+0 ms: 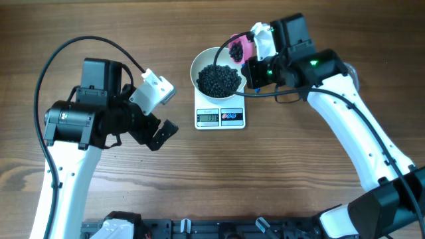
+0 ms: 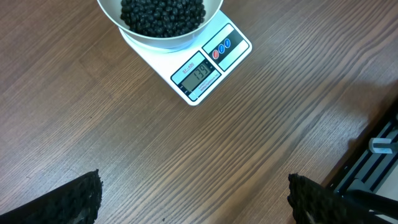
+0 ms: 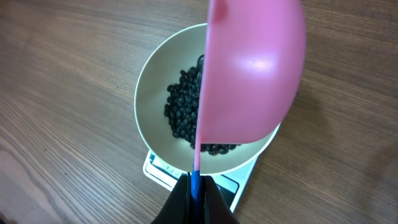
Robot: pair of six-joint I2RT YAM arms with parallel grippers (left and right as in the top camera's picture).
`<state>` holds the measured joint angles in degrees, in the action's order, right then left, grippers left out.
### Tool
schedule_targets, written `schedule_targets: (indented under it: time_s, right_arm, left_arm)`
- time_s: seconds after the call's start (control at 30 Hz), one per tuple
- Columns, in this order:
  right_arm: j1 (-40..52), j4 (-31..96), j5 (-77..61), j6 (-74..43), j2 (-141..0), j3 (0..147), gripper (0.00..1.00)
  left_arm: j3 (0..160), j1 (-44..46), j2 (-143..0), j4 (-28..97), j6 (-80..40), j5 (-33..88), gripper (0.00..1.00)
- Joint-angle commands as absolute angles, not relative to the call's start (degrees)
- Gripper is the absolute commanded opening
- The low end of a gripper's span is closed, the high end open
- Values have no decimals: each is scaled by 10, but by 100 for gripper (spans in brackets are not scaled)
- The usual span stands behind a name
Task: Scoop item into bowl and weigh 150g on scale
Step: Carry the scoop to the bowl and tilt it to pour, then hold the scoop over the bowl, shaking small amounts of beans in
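Small round black beads (image 1: 219, 79) lay heaped in a round white bowl (image 1: 195, 72) atop a white square digital scale (image 1: 220, 118), directly ahead of the right pincer (image 3: 196, 190), which pinched the handle of a pink plastic scoop (image 3: 249, 74) tilted above them. The left pincer (image 2: 196, 202), spread wide, hovered well apart.

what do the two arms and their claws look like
Both arms have white tube links and chunky black joint housings. The left arm carries a looping black cable and a white camera block beside the left claw, whose black fingers have knobbly pads. The right arm shows a green light; the right claw is dark too.
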<state>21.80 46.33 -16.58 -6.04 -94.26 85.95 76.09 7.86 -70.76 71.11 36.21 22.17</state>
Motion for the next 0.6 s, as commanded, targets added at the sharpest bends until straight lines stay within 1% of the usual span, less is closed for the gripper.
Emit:
schedule_targets:
  time_s: [0.0,0.03,0.07,0.1,0.13,0.17,0.2,0.23,0.27,0.3,0.33,0.37,0.4,0.43,0.47,0.5,0.53,0.57]
  right_arm:
    - [234,480,-109,-9,-940,862,4]
    - [234,474,-68,-26,-940,862,4]
    - [234,459,-101,-51,-941,862,4]
    - [235,460,-145,-34,-943,862,4]
    - [235,469,-117,-15,-943,862,4]
    - [233,460,-93,-51,-943,862,4]
    - [233,447,-142,-66,-945,862,4]
    - [236,450,-162,-43,-945,862,4]
    - [236,458,-120,-39,-945,862,4]
    - [236,449,-138,-82,-948,862,4]
    - [240,454,-170,-56,-951,862,4]
    - [243,470,-138,-15,-951,862,4]
    - [243,470,-110,-37,-950,862,4]
    - [243,462,-127,-64,-951,862,4]
    - [245,464,-148,-32,-953,862,4]
    - [245,460,-106,-16,-952,862,4]
    - [244,432,-105,-82,-953,862,4]
    - [246,428,-157,-76,-958,862,4]
  left_arm:
    - [759,76,-703,711,373,222,100]
    - [759,76,-703,711,373,222,100]
    - [759,76,-703,711,373,222,100]
    - [759,76,-703,711,373,222,100]
    - [759,76,-703,711,373,222,100]
    - [759,76,-703,711,373,222,100]
    - [759,76,-703,711,373,222,100]
    - [759,76,-703,711,373,222,100]
    - [759,76,-703,711,373,222,100]
    - [759,76,-703,711,373,222,100]
    - [759,76,-703,711,373,222,100]
    - [759,76,-703,711,373,222,100]
    - [759,76,-703,711,373,222,100]
    - [759,76,-703,711,373,222,100]
    - [759,76,-703,711,373,222,100]
    - [759,76,-703,711,373,222,100]
    - [759,76,-703,711,373,222,100]
    - [759,76,-703,711,373,222,100]
